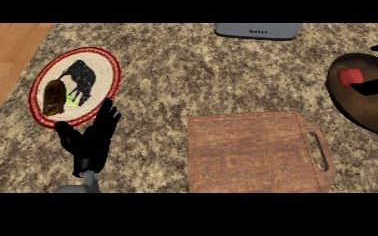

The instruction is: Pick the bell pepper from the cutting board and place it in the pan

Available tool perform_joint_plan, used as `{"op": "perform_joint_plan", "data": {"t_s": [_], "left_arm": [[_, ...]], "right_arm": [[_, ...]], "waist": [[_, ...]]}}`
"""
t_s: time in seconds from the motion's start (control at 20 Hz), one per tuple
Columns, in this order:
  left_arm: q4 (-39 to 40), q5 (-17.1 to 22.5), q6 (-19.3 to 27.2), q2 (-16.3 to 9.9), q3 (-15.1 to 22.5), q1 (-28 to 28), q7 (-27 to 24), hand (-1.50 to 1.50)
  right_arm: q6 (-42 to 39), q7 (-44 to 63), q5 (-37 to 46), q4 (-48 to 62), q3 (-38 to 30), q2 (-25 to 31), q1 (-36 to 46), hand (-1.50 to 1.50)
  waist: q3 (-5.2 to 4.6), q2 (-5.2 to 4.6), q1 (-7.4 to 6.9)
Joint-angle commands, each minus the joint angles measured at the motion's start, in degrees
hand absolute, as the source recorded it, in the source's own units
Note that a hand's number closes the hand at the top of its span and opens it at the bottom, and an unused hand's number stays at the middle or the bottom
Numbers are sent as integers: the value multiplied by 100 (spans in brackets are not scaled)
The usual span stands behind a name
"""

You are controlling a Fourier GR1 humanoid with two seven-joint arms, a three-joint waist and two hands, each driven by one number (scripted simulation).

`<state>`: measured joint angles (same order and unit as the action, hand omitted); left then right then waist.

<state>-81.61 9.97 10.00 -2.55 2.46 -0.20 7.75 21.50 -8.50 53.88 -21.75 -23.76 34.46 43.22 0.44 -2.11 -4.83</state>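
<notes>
Already inside dark round pan (354,110) at far right: small red bell pepper (348,76), w/ black right hand (367,87) against it, mostly cut off by frame edge; grip can't be told. Brown wooden cutting board w/ handle (251,152) bare at centre. Left hand (92,135) resting, fingers straight, beside red-rimmed round plate (44,80). Risk, if fingers snag on withdrawal: pepper dragged over rim. Small lettering on grey device (258,30) at top, unreadable.
</notes>
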Motion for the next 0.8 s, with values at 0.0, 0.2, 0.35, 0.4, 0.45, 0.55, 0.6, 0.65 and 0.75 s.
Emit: {"op": "perform_joint_plan", "data": {"t_s": [0.0, 0.2, 0.35, 0.4, 0.45, 0.55, 0.6, 0.65, 0.75], "left_arm": [[-41, 8, -49, -46, -2, 39, 18, 0], [-5, 52, -11, -18, -82, 23, -40, 0], [-82, 138, -112, -123, -124, 66, 104, 0], [118, -14, 18, 61, -7, 94, -105, 0], [4, 1, 21, 18, -3, 75, 40, 0], [-8, 28, 34, -12, -68, 42, 54, 0], [-21, -6, 160, 132, -20, 4, 32, 0], [-8, 114, -88, -102, -144, 108, 21, 0], [-21, 44, 70, 48, -72, 90, 24, 0]], "right_arm": [[56, -511, -126, 488, -156, 72, 229, -150], [-113, -1366, -874, 468, -755, -43, 281, -150], [-644, -1817, -1673, 472, -1405, -163, 463, -150], [-819, -1907, -1810, 504, -1530, -73, 552, -150], [-1001, -2004, -1970, 566, -1685, 30, 530, -150], [-1560, -2005, -2248, 717, -1934, 306, 628, -150], [-1582, -2122, -2415, 779, -2100, 262, 529, -150], [-1896, -2114, -2588, 855, -2247, 368, 528, -150], [-2540, -2244, -2770, 996, -2396, 637, 437, -150]], "waist": [[2, 6, -24], [15, 17, 47], [28, 47, 85], [23, 11, 101], [30, 9, 89], [13, 27, 123], [15, 24, 147], [5, 52, 171], [10, 36, 185]]}}
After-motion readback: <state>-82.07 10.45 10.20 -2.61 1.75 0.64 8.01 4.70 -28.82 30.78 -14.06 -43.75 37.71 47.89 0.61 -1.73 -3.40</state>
